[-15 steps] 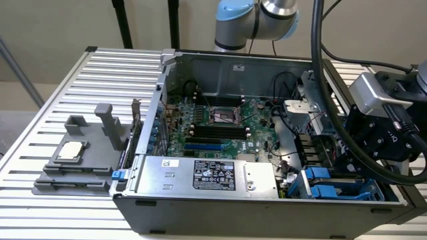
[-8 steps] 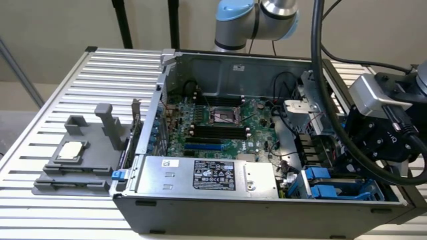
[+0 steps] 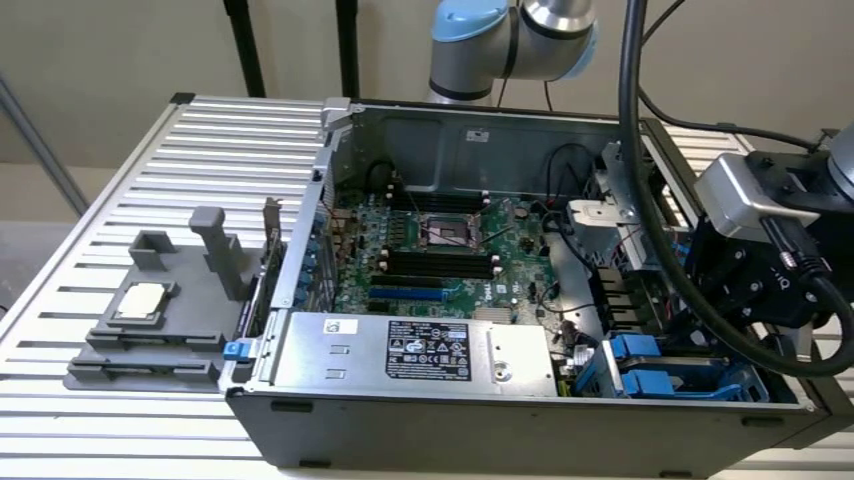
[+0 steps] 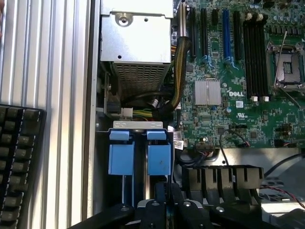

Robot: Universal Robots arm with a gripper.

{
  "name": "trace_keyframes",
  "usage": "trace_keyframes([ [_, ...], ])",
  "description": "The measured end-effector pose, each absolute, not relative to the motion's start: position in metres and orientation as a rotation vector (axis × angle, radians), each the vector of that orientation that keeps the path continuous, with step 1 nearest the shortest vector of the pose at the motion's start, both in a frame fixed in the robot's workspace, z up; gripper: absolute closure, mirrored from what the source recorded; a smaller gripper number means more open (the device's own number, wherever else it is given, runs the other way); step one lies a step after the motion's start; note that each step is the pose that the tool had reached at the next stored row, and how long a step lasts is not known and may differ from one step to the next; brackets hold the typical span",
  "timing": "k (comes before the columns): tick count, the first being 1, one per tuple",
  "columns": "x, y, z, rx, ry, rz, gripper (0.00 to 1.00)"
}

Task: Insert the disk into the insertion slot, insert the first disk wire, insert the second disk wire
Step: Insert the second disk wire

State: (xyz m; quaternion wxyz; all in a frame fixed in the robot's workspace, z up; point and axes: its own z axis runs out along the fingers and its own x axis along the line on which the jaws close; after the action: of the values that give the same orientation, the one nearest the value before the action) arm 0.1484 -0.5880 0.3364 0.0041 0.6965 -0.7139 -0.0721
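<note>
**A:** Start with the pincer (image 4: 167, 202). We see its dark fingers drawn together in the wrist view, with nothing visibly clamped between them; at most they pinch something too thin for us to make out.

**B:** Agreed. And just ahead of the fingertips sits the drive bay (image 4: 139, 125), our landmark. Two bright blue carriers stand in it side by side, with a clear gap between them.

**A:** The carrier (image 4: 158, 160) nearer the motherboard (image 4: 238, 71) lies right in front of the pincer, almost in line with it. We take that for the disk, seated in its slot, though the silver body and label are hidden from us.

**B:** Its long axis, as far as the blue frame shows, runs from the pincer toward the power-supply box (image 4: 136, 38), which lies just beyond the bay. The blue tab end faces that box and the bundled cables (image 4: 178, 71) beside it.

**A:** So the disk points away from the pincer, and only a slight sideways offset separates the two.

**B:** In the exterior view the blue carriers (image 3: 654, 370) sit in the computer case's (image 3: 534, 425) corner, beside the power-supply box (image 3: 414, 350), with the arm's black wrist (image 3: 754, 270) above them. The case rests on the slatted counter (image 3: 160, 160).

**A:** Whether either disk wire is plugged in, we cannot tell.
</note>
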Motion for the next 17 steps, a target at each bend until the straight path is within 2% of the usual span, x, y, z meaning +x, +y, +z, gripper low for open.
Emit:
trace_keyframes([
  [5, 0.148, -0.588, 0.336, 2.184, -2.238, -0.229, 0.82],
  [6, 0.148, -0.588, 0.337, 2.184, -2.238, -0.230, 0.76],
  [17, 0.129, -0.591, 0.355, 2.187, -2.234, -0.227, 0.76],
])
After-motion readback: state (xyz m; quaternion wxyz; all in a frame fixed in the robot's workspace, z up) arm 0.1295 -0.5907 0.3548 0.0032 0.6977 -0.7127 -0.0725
